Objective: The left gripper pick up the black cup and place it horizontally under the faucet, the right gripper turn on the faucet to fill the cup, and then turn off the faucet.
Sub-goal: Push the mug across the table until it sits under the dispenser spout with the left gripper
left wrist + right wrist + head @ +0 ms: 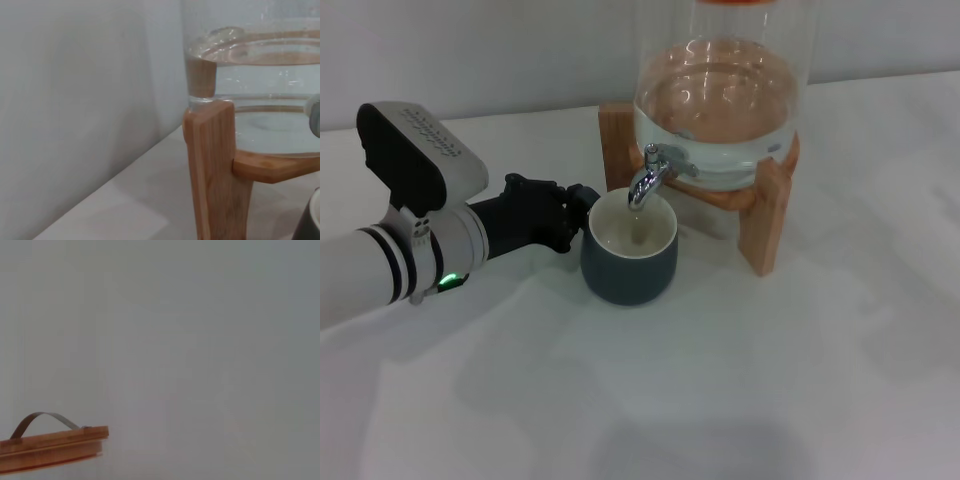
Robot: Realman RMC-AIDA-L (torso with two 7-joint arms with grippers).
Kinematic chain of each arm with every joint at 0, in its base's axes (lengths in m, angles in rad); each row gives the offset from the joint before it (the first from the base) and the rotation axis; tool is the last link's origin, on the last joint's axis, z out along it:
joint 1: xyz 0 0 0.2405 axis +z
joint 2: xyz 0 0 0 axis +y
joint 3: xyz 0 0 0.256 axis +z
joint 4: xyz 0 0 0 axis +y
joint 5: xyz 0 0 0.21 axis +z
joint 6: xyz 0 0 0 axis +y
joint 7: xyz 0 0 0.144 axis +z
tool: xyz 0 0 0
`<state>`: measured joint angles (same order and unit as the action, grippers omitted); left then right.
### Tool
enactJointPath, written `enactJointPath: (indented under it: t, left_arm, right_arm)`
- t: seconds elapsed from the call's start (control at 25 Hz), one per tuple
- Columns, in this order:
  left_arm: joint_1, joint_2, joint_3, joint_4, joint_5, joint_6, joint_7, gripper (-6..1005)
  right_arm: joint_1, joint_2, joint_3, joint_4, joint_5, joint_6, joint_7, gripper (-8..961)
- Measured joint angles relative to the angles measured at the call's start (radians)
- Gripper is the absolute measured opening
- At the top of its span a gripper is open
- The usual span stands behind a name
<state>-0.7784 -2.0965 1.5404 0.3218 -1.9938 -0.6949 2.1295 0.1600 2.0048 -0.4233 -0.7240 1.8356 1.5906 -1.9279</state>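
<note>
On the white desk [740,380], the black cup [629,259] stands upright directly beneath the chrome faucet [650,177] of a glass water jar [720,110] cradled in a wooden stand [767,215]. Only the head view takes in the left claw [570,215], reaching in from the left with its black fingers at the cup's left side, where the handle would be; whether they are clamped on it cannot be told. The left wrist view shows instead a close look at one stand leg [212,170], the waterline in the jar and a sliver of the cup's rim [309,222] at the corner. The right wrist view catches a wooden lid [52,447] with a thin metal handle [42,417] against a plain wall; the right claw appears nowhere. The cup's cream inside looks nearly empty.
</note>
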Motion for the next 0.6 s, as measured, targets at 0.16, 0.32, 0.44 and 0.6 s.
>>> enactJointPath:
  t: [0.16,0.32,0.44,0.6]
  left_arm:
    - [0.004,0.0,0.0,0.009,0.0,0.005,-0.003,122]
    - [0.005,0.0,0.0,0.011,0.0,0.006,-0.002,123]
    - [0.005,0.0,0.0,0.011,0.0,0.006,-0.002,124]
    - [0.005,0.0,0.0,0.011,0.0,0.006,-0.004,125]
  right_arm:
    - [0.0,0.0,0.0,0.0,0.008,0.0,-0.002,767]
    - [0.0,0.0,0.0,0.0,0.008,0.0,-0.002,767]
    - [0.0,0.0,0.0,0.0,0.009,0.0,-0.002,767]
    - [0.0,0.0,0.0,0.0,0.01,0.0,-0.002,767]
